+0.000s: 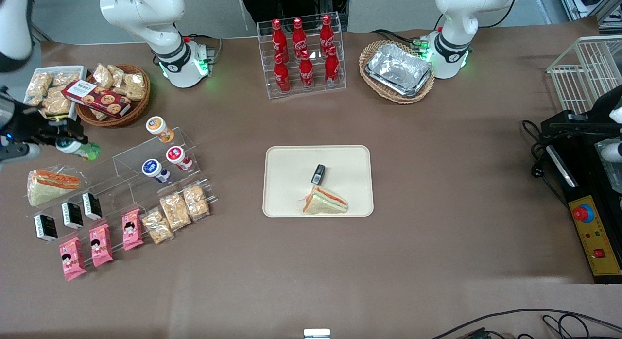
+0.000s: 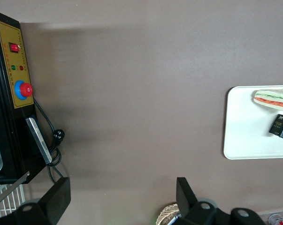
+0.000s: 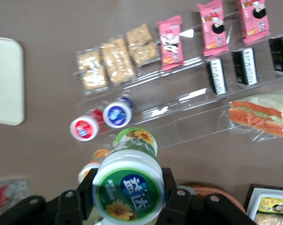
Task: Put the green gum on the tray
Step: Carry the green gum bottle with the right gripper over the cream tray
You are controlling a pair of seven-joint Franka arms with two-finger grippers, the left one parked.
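gripper (image 3: 128, 197) has the green gum (image 3: 128, 185) clamped, lid facing the camera; blue-lidded bottle (image 3: 117, 115) sits at its 12 o'clock, above the surface (image 3: 52, 61).

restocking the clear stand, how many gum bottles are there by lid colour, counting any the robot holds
green gum: 1, gripped in the end effector, raised above the clear stand's working-arm end
orange-lidded bottle: 1
red-lidded bottle: 1
blue-lidded bottle: 1
total: 4
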